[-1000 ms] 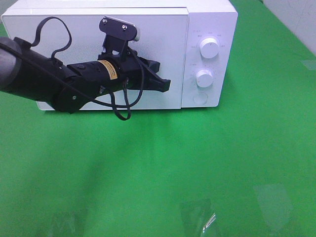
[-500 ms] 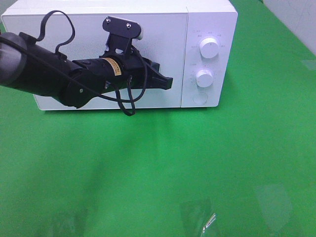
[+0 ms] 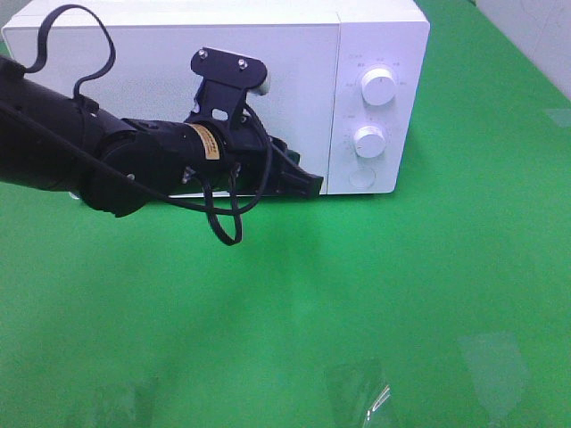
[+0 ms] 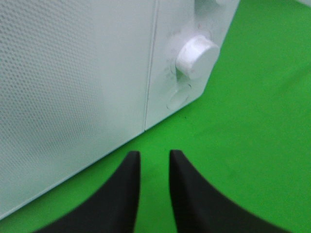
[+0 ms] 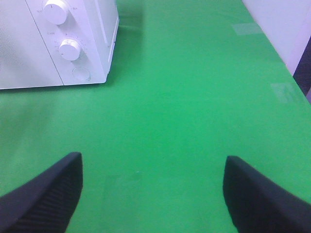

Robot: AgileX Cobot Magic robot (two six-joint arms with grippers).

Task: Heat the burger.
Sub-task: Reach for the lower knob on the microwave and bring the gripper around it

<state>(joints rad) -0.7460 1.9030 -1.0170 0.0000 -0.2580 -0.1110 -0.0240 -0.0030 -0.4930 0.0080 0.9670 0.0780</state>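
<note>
One closed white microwave point(image 3: 294, 53), with two knobs point(image 3: 379, 86) and one round button point(image 3: 361, 177), is faced by the left gripper point(image 4: 154, 167), slightly parted and empty, just beside its door edge, while the right gripper point(image 5: 153, 162) is held spread wide and empty, well apart from it.

Smooth white plastic microwave point(image 3: 294, 53), matt green cloth point(image 3: 401, 294)

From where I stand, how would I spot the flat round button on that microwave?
Look at the white microwave on the green table. On the panel beside its door sit two raised knobs, one above the other; the button lies just below the lower knob. Unlike them, it is flat.
</note>
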